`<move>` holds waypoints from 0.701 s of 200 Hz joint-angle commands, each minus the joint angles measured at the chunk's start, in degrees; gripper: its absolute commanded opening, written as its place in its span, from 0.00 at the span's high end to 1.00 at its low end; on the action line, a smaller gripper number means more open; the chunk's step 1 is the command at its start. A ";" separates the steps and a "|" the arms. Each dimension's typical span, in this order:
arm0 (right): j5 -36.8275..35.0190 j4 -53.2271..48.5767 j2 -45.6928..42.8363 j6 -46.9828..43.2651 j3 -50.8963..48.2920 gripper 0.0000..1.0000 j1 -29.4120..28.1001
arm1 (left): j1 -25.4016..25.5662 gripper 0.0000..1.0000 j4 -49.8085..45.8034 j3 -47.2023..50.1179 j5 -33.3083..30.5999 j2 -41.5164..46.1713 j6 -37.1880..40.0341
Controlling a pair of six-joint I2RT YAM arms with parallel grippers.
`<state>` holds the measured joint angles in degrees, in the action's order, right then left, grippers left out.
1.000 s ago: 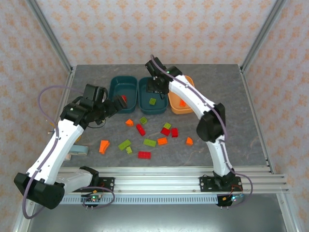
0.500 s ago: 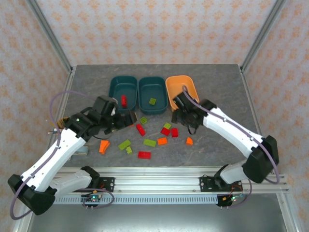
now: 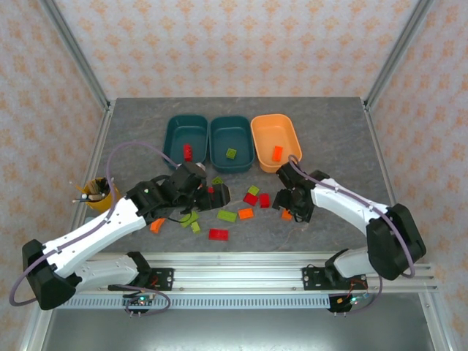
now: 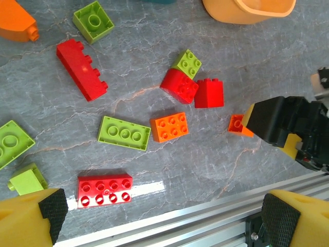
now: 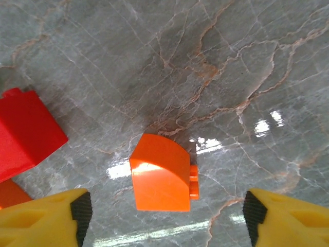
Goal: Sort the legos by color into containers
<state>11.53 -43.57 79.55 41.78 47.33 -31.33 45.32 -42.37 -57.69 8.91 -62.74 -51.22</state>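
Observation:
Three containers stand in a row at the back: a teal tub (image 3: 183, 131) holding a red lego (image 3: 188, 152), a teal tub (image 3: 232, 135) holding a green one (image 3: 231, 153), and an orange tub (image 3: 269, 135) holding an orange one (image 3: 278, 153). Loose red, green and orange legos lie scattered in front. My right gripper (image 5: 164, 216) hangs open low over an orange curved lego (image 5: 162, 172), which lies between its fingers, untouched. My left gripper (image 4: 164, 218) is open and empty above the pile, with a red eight-stud lego (image 4: 105, 189) near its left finger.
A yellow cup (image 3: 99, 194) stands at the table's left. The aluminium rail (image 3: 292, 259) runs along the near edge, well clear of the left gripper's fingers. A red cube (image 5: 23, 131) sits just left of the right gripper. The two grippers (image 3: 212, 194) (image 3: 290, 207) are well over a hand's width apart.
The right arm swung from the tubs down to the orange curved lego and its jaws widened. The left arm moved from the left teal tub forward and right over the pile.

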 commanded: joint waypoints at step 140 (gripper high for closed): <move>-5.97 -0.53 1.44 -2.59 3.74 0.65 0.48 | 1.96 0.00 1.00 -2.34 -5.00 0.37 -2.44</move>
<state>10.94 -38.79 84.71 42.02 45.89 -31.29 46.89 -41.65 -57.71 6.74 -62.74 -52.69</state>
